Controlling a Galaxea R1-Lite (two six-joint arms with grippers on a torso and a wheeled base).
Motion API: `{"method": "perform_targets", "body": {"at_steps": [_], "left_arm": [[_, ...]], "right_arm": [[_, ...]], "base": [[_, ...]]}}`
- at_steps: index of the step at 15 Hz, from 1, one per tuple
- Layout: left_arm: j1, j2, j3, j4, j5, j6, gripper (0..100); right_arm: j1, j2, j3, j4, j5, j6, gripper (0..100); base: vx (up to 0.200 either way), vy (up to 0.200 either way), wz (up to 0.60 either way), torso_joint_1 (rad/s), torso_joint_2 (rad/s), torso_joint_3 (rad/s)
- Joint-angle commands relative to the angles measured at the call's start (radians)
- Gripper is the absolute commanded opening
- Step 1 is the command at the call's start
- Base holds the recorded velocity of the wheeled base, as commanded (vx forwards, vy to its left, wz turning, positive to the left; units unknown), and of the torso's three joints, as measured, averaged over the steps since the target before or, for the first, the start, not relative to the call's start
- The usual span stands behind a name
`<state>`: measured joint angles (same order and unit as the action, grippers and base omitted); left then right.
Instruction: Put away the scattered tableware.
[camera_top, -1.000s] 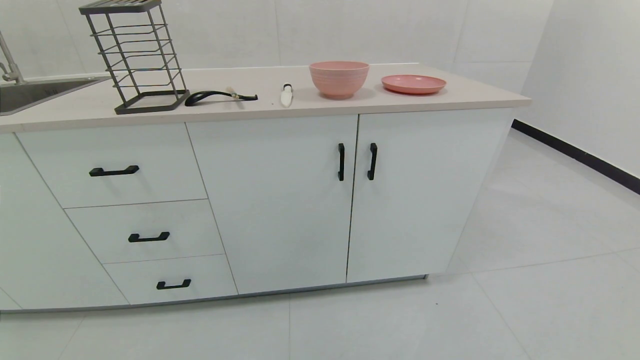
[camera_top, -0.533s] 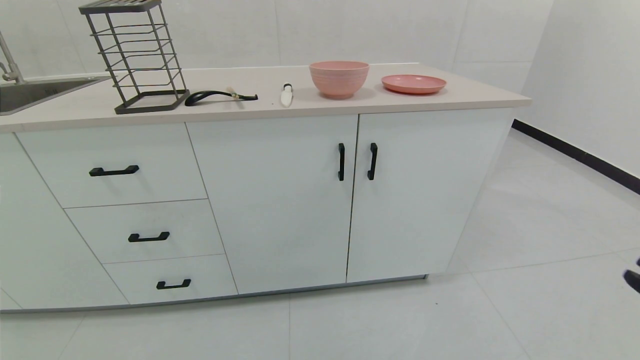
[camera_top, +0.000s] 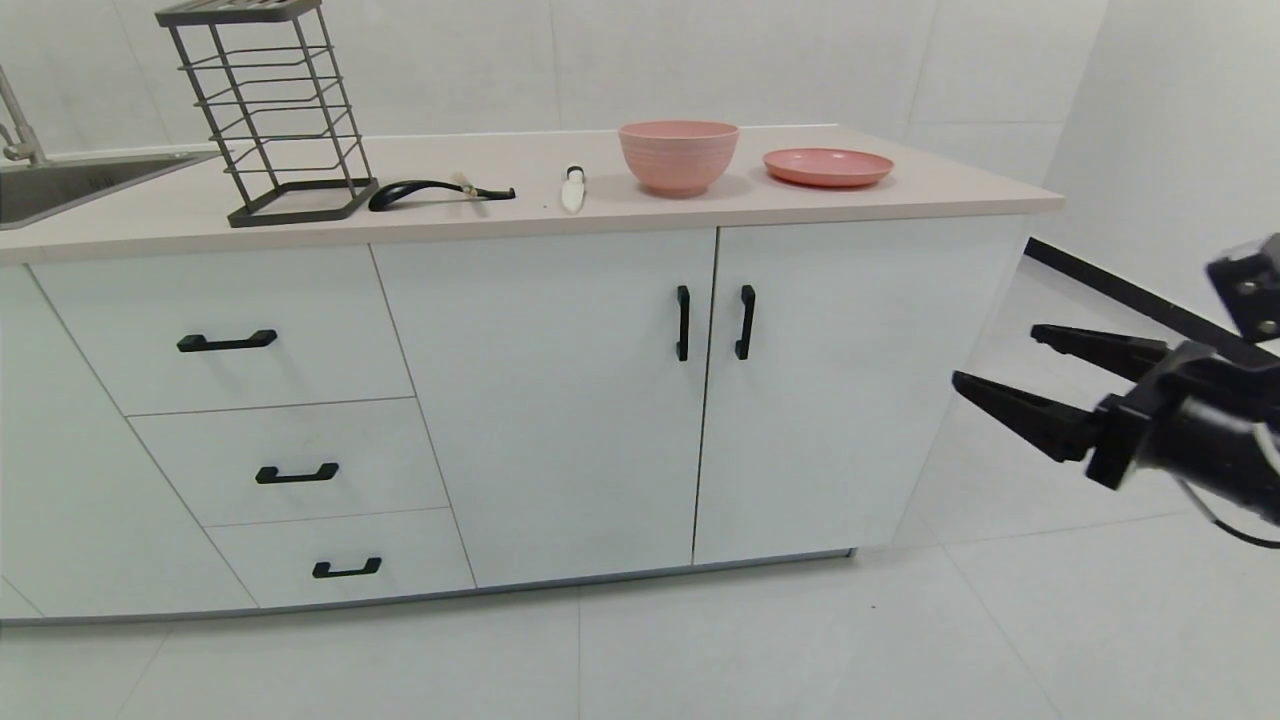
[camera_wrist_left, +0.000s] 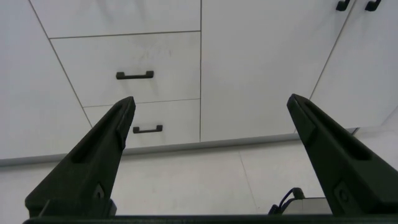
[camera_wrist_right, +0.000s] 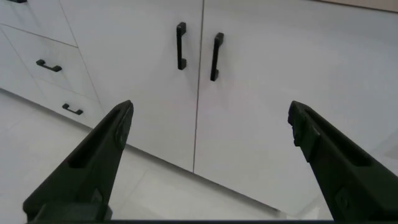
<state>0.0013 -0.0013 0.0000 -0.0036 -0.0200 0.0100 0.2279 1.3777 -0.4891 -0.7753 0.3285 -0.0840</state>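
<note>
Bowl (camera_top: 678, 157) and plate (camera_top: 828, 167) sit close together on counter (camera_top: 950, 190), look light, stiff, slick, so I'd pinch rims; right gripper (camera_top: 995, 354) and left gripper (camera_wrist_left: 211, 102) both spread wide, empty.

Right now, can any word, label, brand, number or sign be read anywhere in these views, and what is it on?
None: no readable text stands on anything.
The pink bowl, pink plate, wire rack, cabinet doors and drawer fronts are plain.
The black ladle and white utensil on the countertop are too small to tell any marking.
</note>
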Motion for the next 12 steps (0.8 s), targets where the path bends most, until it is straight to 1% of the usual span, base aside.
{"method": "perform_targets", "body": {"at_steps": [1, 3, 4, 6, 7, 8, 9, 10, 11, 12], "left_arm": [[0.000, 0.001, 0.000, -0.001, -0.001, -0.001, 100], [0.000, 0.001, 0.000, -0.001, -0.001, -0.005, 100], [0.000, 0.001, 0.000, -0.001, -0.003, -0.005, 100], [0.000, 0.001, 0.000, -0.001, -0.006, 0.001, 100], [0.000, 0.001, 0.000, -0.001, -0.012, 0.001, 100], [0.000, 0.001, 0.000, -0.001, -0.034, 0.004, 100], [0.000, 0.001, 0.000, -0.010, -0.047, 0.033, 100], [0.000, 0.001, 0.000, -0.029, -0.047, 0.065, 100], [0.000, 0.007, -0.075, -0.228, -0.054, 0.073, 100], [0.006, 0.040, -0.146, -0.274, -0.077, 0.073, 100]], "right_arm": [[0.062, 0.253, -0.114, -0.071, 0.003, -0.002, 100], [0.068, 0.363, -0.207, -0.114, 0.004, -0.002, 100], [0.068, 0.388, -0.226, -0.122, 0.004, -0.002, 100], [0.068, 0.486, -0.307, -0.147, 0.004, -0.002, 100], [0.068, 0.528, -0.345, -0.157, 0.004, 0.000, 100], [0.065, 0.560, -0.373, -0.168, 0.004, -0.002, 100], [0.064, 0.586, -0.396, -0.177, 0.004, -0.002, 100], [0.064, 0.597, -0.402, -0.183, 0.004, -0.002, 100], [0.068, 0.609, -0.374, -0.200, 0.004, -0.003, 100], [0.068, 0.618, -0.348, -0.219, 0.004, -0.010, 100]], "base": [[0.000, 0.000, 0.00, 0.000, 0.00, 0.000], [0.000, 0.000, 0.00, 0.000, 0.00, 0.000], [0.000, 0.000, 0.00, 0.000, 0.00, 0.000], [0.000, 0.000, 0.00, 0.000, 0.00, 0.000], [0.000, 0.000, 0.00, 0.000, 0.00, 0.000], [0.000, 0.000, 0.00, 0.000, 0.00, 0.000], [0.000, 0.000, 0.00, 0.000, 0.00, 0.000], [0.000, 0.000, 0.00, 0.000, 0.00, 0.000], [0.000, 0.000, 0.00, 0.000, 0.00, 0.000], [0.000, 0.000, 0.00, 0.000, 0.00, 0.000]]}}
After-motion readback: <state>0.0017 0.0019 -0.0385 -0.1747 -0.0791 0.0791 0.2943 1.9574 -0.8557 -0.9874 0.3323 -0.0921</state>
